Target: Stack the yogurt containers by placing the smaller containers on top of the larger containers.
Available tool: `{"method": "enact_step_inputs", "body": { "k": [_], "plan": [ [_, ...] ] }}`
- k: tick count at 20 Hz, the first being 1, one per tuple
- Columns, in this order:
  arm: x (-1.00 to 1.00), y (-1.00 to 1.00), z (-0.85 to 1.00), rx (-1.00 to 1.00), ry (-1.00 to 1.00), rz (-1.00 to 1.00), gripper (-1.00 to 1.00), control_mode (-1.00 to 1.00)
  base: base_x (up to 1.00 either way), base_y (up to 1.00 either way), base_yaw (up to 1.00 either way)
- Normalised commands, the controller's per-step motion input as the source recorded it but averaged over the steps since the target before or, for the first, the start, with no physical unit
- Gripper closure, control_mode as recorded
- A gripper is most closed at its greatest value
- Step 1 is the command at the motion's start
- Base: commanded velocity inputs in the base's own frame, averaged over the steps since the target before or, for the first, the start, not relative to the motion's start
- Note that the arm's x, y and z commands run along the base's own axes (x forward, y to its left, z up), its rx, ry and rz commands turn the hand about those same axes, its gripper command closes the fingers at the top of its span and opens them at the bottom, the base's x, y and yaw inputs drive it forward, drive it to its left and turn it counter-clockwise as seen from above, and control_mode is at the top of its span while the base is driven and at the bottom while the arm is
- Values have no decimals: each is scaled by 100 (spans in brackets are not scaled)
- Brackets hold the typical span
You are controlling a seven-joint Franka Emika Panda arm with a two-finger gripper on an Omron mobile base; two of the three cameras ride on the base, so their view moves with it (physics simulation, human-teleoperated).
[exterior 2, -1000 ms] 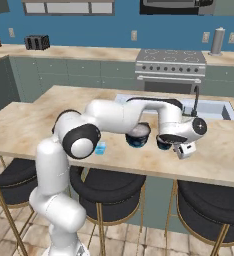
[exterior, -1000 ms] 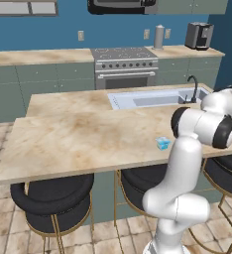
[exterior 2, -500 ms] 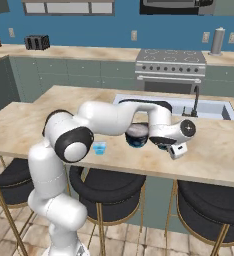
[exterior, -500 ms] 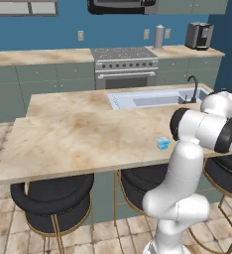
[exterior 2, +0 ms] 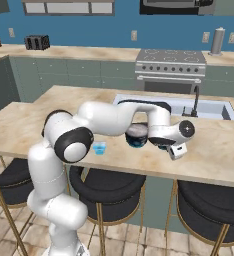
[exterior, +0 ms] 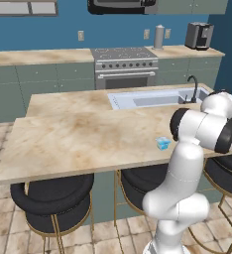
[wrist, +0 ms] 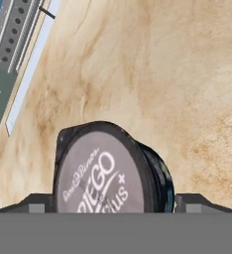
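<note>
Tub: we see the dark tub [exterior 2: 137,136] on the counter [exterior 2: 214,160], near its front edge, partly behind the arm's wrist in the right base view. In the hand view the tub [wrist: 110,171] sits close to the camera, grey printed lid facing us, dark wall showing on its right.
Cup: the small cyan cup [exterior 2: 99,148] stands on the counter just left of the tub, apart from it, upright. From the left base view the cup [exterior: 163,143] sits near the front edge, just beside the arm's elbow.
Gripper: the gripper [wrist: 110,202] has one dark finger tip on each side of the tub, at the bottom of the hand view. We cannot tell whether the pads touch the tub's wall or stand off it, so the grip is unclear. In the right base view the hand [exterior 2: 171,145] lies low over the counter, right of the tub.
Sink: we note the sink [exterior 2: 209,107] behind the tub, faucet [exterior 2: 194,100] at its near side.
Stove: the stove [exterior 2: 170,70] stands against the far wall.
</note>
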Motion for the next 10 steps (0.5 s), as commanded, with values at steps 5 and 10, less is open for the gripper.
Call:
{"method": "enact_step_inputs", "body": {
  "k": [5, 10],
  "plan": [
    [0, 0, 2, 0, 0, 0, 100, -100, 0, 0, 0],
    [0, 0, 29, 0, -2, -3, 100, -100, 0, 0, 0]
  ]
}}
